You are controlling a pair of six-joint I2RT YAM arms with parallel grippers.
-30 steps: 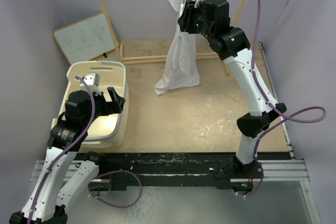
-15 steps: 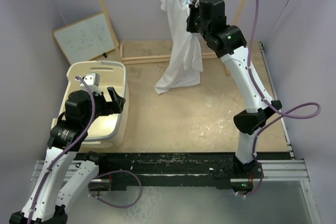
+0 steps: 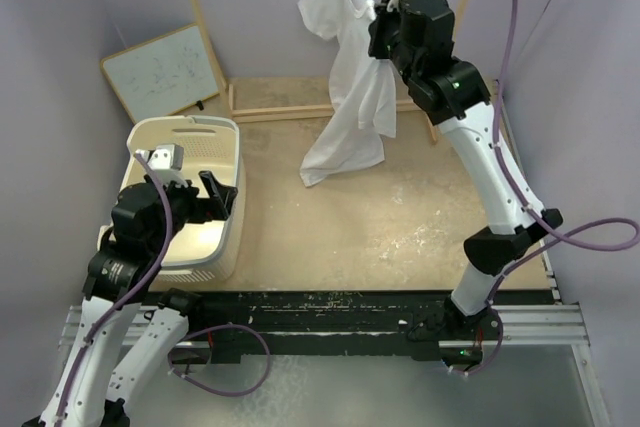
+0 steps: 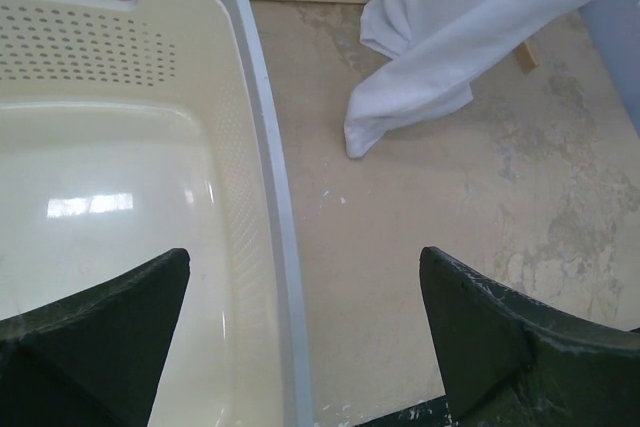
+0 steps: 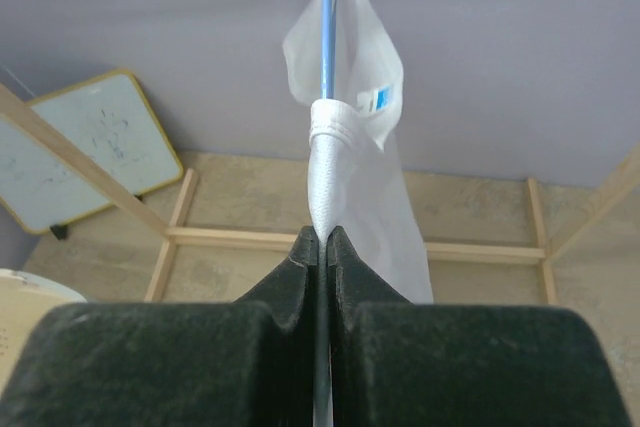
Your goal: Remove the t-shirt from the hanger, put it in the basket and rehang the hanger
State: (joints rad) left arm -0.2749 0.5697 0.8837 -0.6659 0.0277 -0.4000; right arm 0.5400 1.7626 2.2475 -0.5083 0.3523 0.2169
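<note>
walls (image 3: 270, 7) lilac | floor (image 3: 380, 217) beige, scuffed | whiteboard (image 3: 165, 72) — leaning on left wall

I see a cream laundry basket (image 3: 190, 124) at left, a small whiteboard (image 3: 165, 72) propped behind it, beside wooden rack poles (image 3: 198, 17).

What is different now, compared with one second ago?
The right gripper closed its jaws on the t-shirt neck beside the hanger and shifted right, drawing the cloth wider. The left gripper stayed open above the basket.
</note>
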